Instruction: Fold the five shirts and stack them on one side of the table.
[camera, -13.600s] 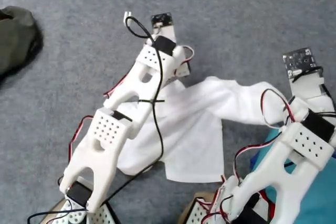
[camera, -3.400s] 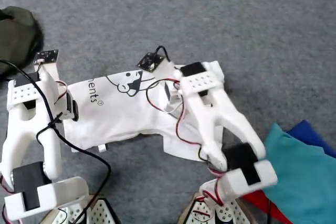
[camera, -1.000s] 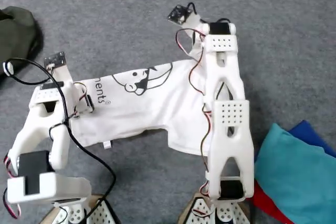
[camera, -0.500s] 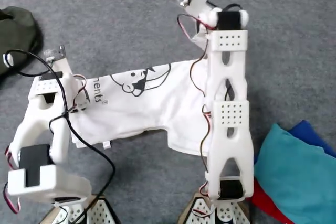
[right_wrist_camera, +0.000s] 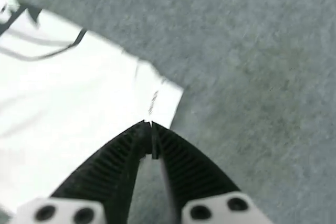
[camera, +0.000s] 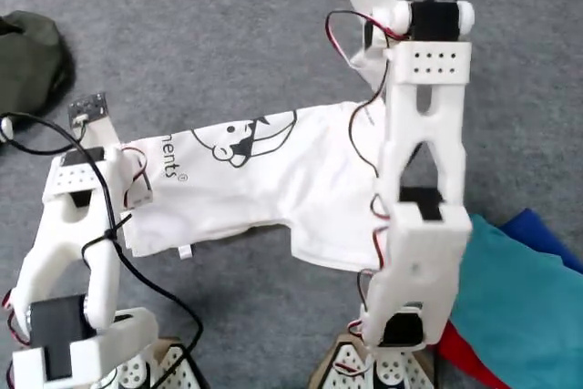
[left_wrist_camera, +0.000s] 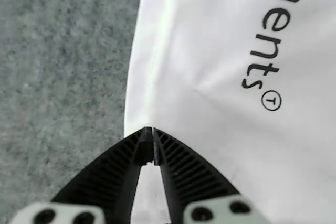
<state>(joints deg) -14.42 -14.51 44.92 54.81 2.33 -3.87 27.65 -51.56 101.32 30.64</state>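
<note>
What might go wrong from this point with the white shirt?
The left gripper is shut right at the edge of the white shirt; a pull could drag the whole shirt and wrinkle it. The teal shirt lies close beside the right arm; a low sweep back might shove it.

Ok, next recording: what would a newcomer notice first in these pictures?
The white shirt with a black print, spread flat on the grey table, draws the eye first, with the right arm standing tall over its right side. The left gripper sits shut at the shirt's left edge. A teal, blue and red pile brightens the near right corner.
</note>
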